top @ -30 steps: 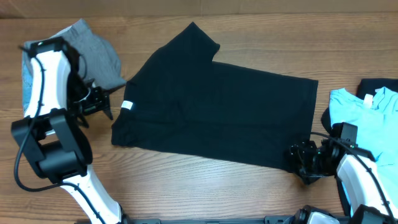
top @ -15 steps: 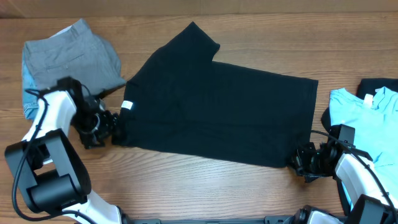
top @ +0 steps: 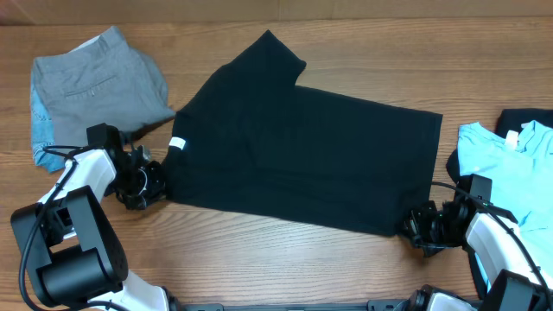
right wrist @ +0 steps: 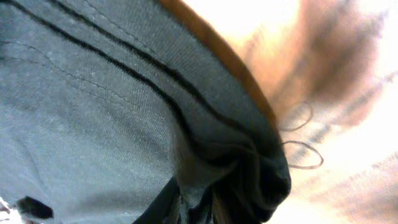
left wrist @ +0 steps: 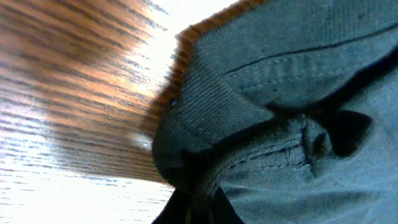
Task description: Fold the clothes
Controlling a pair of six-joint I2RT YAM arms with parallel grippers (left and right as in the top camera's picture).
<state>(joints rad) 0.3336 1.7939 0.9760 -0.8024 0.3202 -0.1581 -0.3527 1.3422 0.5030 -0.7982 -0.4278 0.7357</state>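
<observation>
On the worktop (top: 259, 259) the black shirt (top: 302, 155) lies flat, centred. The left tool (top: 154, 181) has swung in from the far left and now pinches its near-left corner. The right tool (top: 415, 226) also pinches the near-right one. A fold can likely begin.

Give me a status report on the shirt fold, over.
Left claw shut on black T-shirt at the collar end. Right claw shut on its hem corner. Shirt spread flat; nothing on top.
</observation>
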